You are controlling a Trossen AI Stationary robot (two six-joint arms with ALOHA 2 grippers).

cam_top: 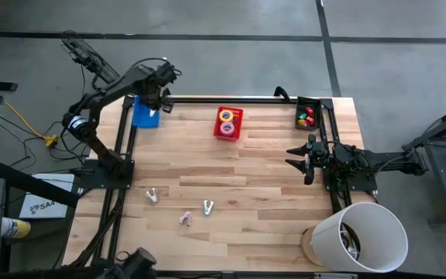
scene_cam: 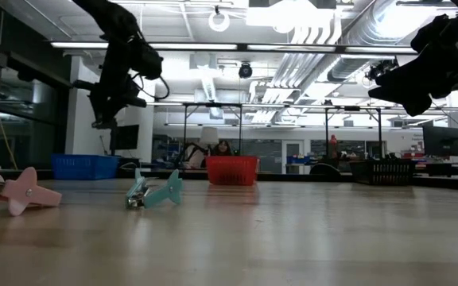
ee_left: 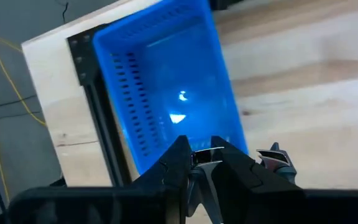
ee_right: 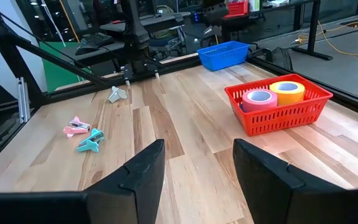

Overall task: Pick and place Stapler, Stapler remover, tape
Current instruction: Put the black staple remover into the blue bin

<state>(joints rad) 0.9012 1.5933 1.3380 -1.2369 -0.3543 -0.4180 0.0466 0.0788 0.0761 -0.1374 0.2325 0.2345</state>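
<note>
My left gripper [cam_top: 155, 99] [ee_left: 205, 171] hangs over the blue basket [cam_top: 145, 113] [ee_left: 166, 87] at the table's far left corner, shut on a staple remover [ee_left: 272, 158]. Three more staple removers lie flat on the near left table: a grey one [cam_top: 152, 195] [ee_right: 117, 94], a pink one [cam_top: 185, 218] [scene_cam: 18, 192] and a teal one [cam_top: 207, 206] [scene_cam: 153, 192]. A yellow tape roll [ee_right: 288, 91] and a pink tape roll [ee_right: 260, 98] sit in the red basket [cam_top: 228, 124]. The blue rolls and any stapler are out of view. My right gripper [cam_top: 296, 155] [ee_right: 197, 168] waits open above the table's right side. My left gripper pinches the staple remover between its two fingers, which point down from above. A shiny metal part [ee_left: 205, 157] shows between the fingers, and a silver and teal wing [ee_left: 273, 158] juts out beside one finger. The remover is lifted clear, above the blue basket's near end.
A black basket [cam_top: 308, 116] with small red, green and yellow pieces stands at the far right corner. A white bucket [cam_top: 362, 236] lies tipped at the near right corner. Black frame rails [cam_top: 122, 147] run along the table's left, far and right edges. Bare wood lies between the baskets and the removers.
</note>
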